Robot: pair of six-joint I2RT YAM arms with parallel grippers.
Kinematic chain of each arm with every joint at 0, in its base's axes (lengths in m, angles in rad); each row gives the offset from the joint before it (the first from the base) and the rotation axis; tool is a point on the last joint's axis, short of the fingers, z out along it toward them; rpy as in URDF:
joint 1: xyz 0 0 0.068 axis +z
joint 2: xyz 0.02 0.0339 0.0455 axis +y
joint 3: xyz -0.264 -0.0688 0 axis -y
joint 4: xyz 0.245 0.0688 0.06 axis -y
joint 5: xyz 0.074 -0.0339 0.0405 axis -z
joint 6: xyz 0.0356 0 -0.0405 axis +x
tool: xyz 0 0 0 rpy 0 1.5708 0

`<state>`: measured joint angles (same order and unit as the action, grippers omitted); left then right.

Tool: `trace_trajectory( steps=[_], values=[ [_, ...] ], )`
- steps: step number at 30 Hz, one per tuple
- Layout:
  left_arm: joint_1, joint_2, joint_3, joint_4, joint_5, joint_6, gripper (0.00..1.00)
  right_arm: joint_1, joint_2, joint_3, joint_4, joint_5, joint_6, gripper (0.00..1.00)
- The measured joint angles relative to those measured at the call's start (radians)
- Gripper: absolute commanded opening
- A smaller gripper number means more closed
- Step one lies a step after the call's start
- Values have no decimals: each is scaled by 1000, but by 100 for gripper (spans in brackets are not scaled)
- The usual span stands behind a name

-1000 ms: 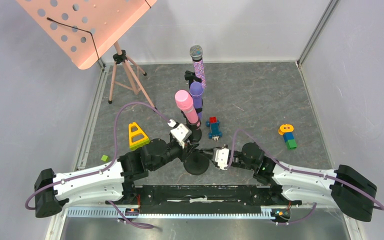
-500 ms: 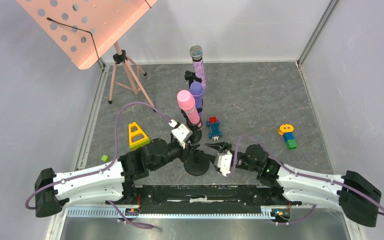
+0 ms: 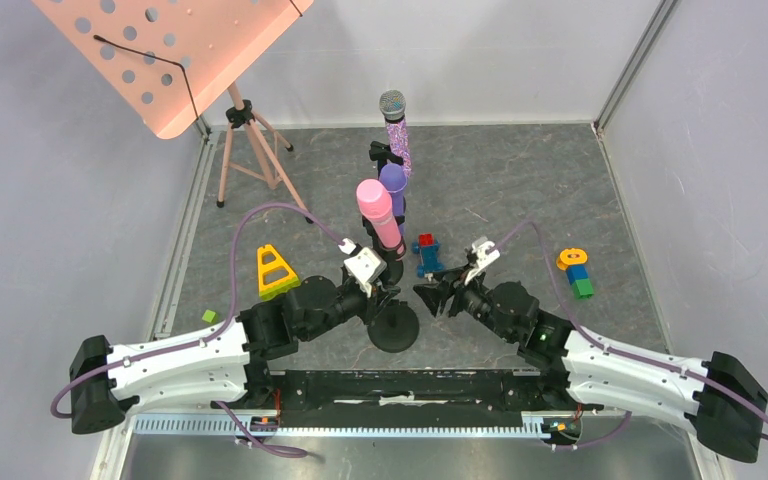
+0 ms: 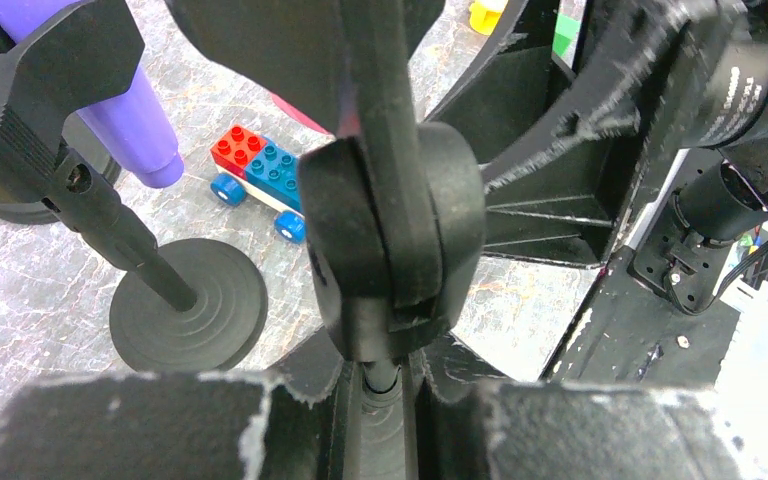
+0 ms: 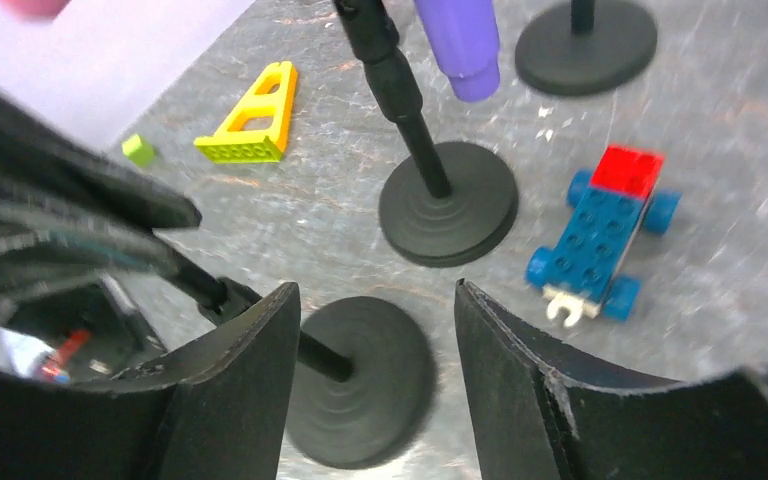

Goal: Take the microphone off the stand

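Observation:
A pink microphone [image 3: 376, 212] leans in the clip of the nearest black stand [image 3: 393, 326]. My left gripper [image 3: 381, 294] is shut on that stand's thin pole just below its clip joint [image 4: 395, 240]; in the left wrist view the gripper [image 4: 400, 378] pinches the pole tightly. My right gripper [image 3: 427, 293] hovers open just right of the stand, touching nothing. In the right wrist view this gripper [image 5: 375, 290] frames the stand's round base [image 5: 360, 380] below it. Behind stand a purple microphone [image 3: 393, 188] and a glittery one with a grey head [image 3: 396, 128], each on its own stand.
A blue and red toy car [image 3: 426, 255] lies right of the stands. A yellow triangle block [image 3: 274, 270] and small green block [image 3: 208, 316] lie left. Stacked blocks [image 3: 576, 272] sit at right. A pink music stand [image 3: 230, 110] occupies the back left. Walls enclose the floor.
My right gripper has opened and pulled away from the nearest stand's base, turning its wrist upward. The left gripper, stand and pink microphone have stayed put.

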<state>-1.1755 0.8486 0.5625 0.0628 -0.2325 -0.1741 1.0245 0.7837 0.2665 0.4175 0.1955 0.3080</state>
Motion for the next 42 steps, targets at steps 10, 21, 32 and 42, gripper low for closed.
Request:
trace_trajectory(
  steps=[10,21,32,42],
  values=[
    [0,2,1,2,1,0,2,0,41,29,-154,83,768,69],
    [0,21,4,23,7,0,2,-2,-127,-39,-296,237,1043,70],
    [0,7,4,6,7,-1,2,-2,-84,4,-372,224,1126,68],
    [0,14,4,14,11,-2,2,-2,-76,6,-373,159,1193,66]
  ],
)
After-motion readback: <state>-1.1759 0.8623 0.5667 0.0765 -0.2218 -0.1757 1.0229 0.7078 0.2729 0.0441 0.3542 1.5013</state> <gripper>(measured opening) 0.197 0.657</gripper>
